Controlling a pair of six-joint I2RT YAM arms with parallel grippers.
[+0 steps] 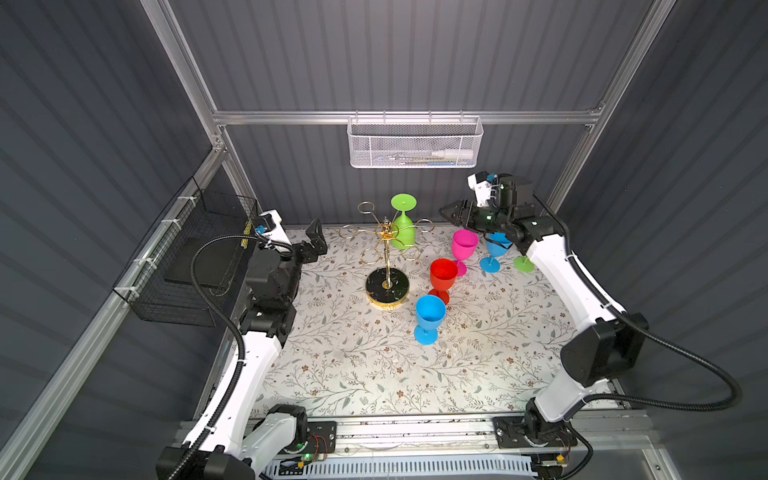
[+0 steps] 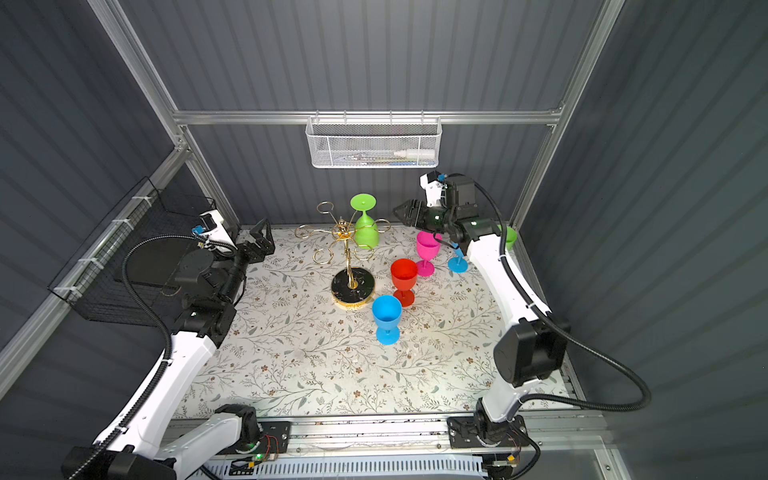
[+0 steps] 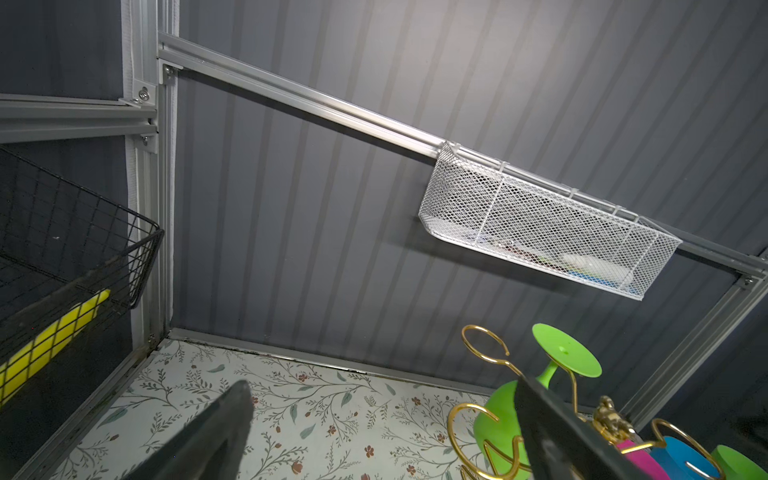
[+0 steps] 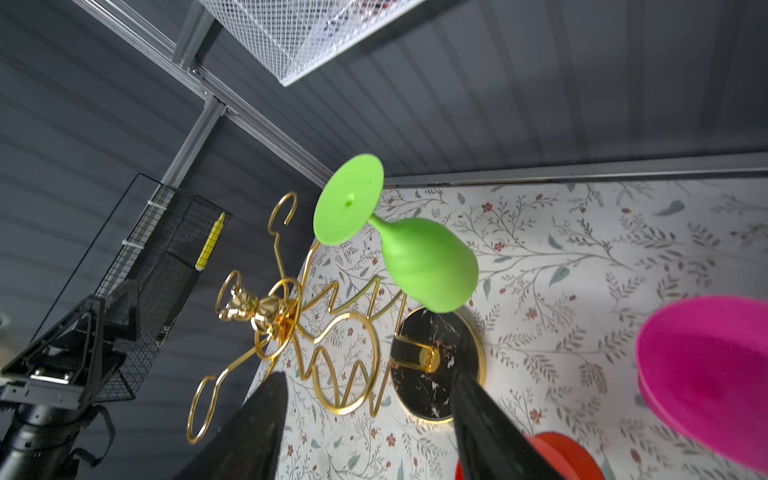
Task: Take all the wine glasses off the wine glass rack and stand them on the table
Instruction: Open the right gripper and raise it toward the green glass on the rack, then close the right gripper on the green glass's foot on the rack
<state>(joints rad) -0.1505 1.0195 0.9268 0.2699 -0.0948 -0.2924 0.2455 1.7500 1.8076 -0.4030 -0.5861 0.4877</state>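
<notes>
green wine glass [image 1: 403,227] hangs inverted on rack [image 1: 387,266]; right claw [image 1: 444,211] open, empty, near it; left claw [image 1: 317,239] open

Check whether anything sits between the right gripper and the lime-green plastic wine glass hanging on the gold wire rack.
Nothing visible does. In the right wrist view the lime-green wine glass hangs unobstructed ahead of the open right gripper. An empty gold wire rack loop juts beside its bowl; the pink plastic goblet stands off to one side.
</notes>
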